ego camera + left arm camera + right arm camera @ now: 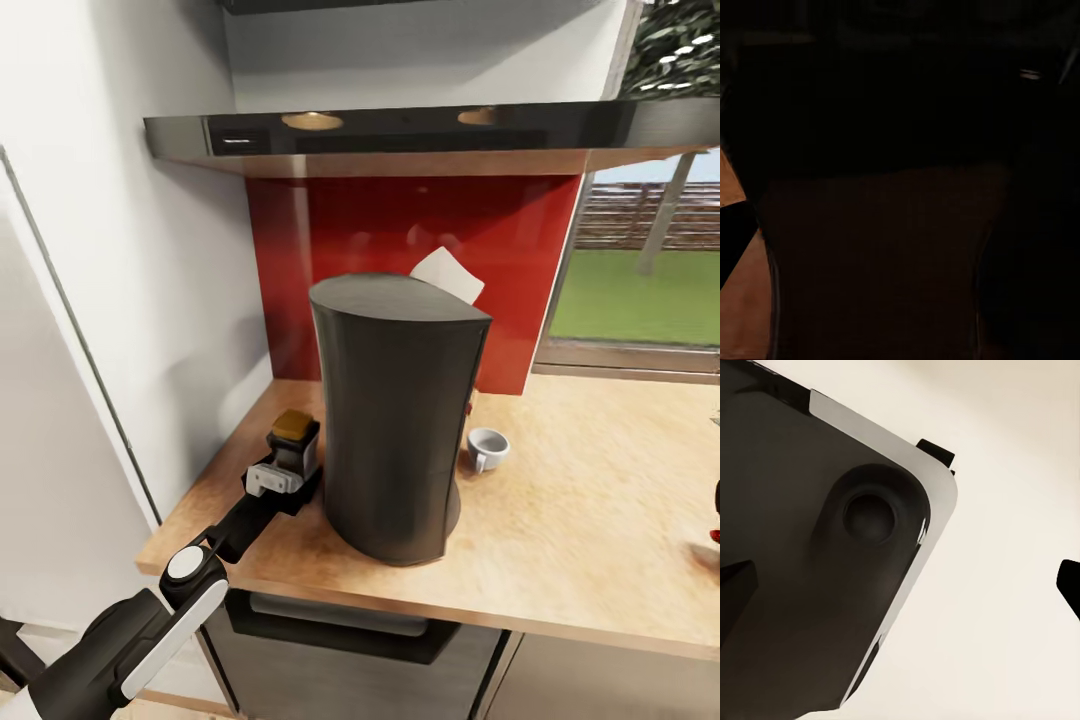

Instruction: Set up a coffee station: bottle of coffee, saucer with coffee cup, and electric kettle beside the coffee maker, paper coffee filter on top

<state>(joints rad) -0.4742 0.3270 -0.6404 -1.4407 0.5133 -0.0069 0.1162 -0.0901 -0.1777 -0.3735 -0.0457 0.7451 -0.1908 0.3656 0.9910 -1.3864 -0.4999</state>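
Note:
The tall dark coffee maker (400, 420) stands on the tan wood kitchen countertop (590, 520). A white paper coffee filter (447, 272) lies on its flat top at the back. Close to its left side stands the bottle of coffee (294, 432), its golden-brown cap up, with my left gripper (288, 468) open around it; in the left wrist view the bottle (877, 262) is a dark close mass. The white coffee cup (487, 447) sits on the bare wood right of the machine. The saucer is out of view. My right gripper (902, 589) hangs open over pale floor.
The glossy black kitchen shelf (430, 135) overhangs the red backsplash (400, 225). A white wall (130, 300) bounds the counter's left end. A dark and red sliver (715, 505) is cut off at the right edge. The robot's dark base (802, 547) lies under the right gripper.

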